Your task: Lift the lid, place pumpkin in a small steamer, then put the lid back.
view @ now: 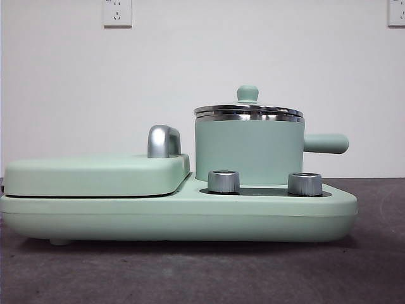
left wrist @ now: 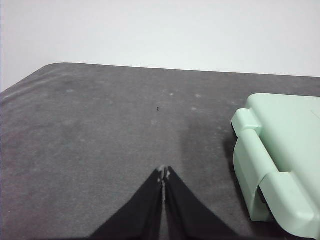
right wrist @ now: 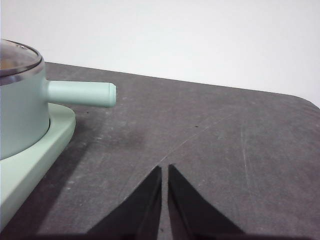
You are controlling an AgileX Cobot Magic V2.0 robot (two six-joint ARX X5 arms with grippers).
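The small steamer (view: 247, 149) stands on the right half of the appliance, its side handle (view: 326, 143) pointing right. The lid (view: 248, 111) sits shut on its rim, knob up. In the right wrist view the steamer (right wrist: 20, 115) and the lid (right wrist: 15, 57) show at the edge; a faint yellow-orange patch shows through the glass, but the pumpkin is otherwise hidden. My right gripper (right wrist: 164, 170) is shut and empty above the table, to the right of the steamer's handle. My left gripper (left wrist: 164, 172) is shut and empty above the table, left of the appliance.
The long mint green base (view: 177, 218) carries two steel dials (view: 223, 181) in front of the steamer. The flat griddle cover (view: 95, 174) with a steel handle (view: 163, 140) lies on its left half; it also shows in the left wrist view (left wrist: 285, 145). The table (right wrist: 210, 140) is dark grey.
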